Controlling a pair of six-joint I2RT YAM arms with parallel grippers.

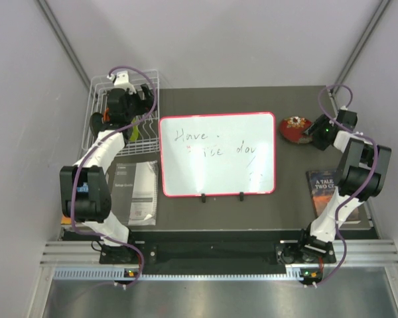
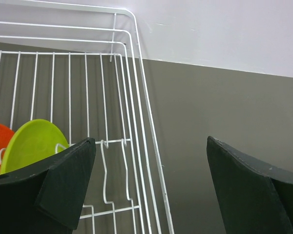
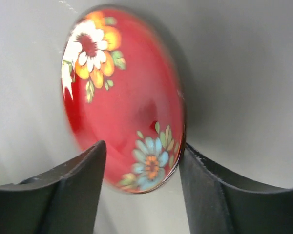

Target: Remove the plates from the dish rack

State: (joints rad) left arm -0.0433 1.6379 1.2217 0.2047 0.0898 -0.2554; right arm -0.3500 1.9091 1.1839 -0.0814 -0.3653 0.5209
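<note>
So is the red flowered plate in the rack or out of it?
Out. The red plate is at the right side of the table, across the whiteboard from the dish rack, no wires around it.

We note: red plate (image 3: 132,112) glossy, smooth, reflective; dish rack (image 1: 96,99) thin white-coated wire; counter (image 2: 224,107) matt grey; whiteboard (image 1: 217,154) glossy.
</note>
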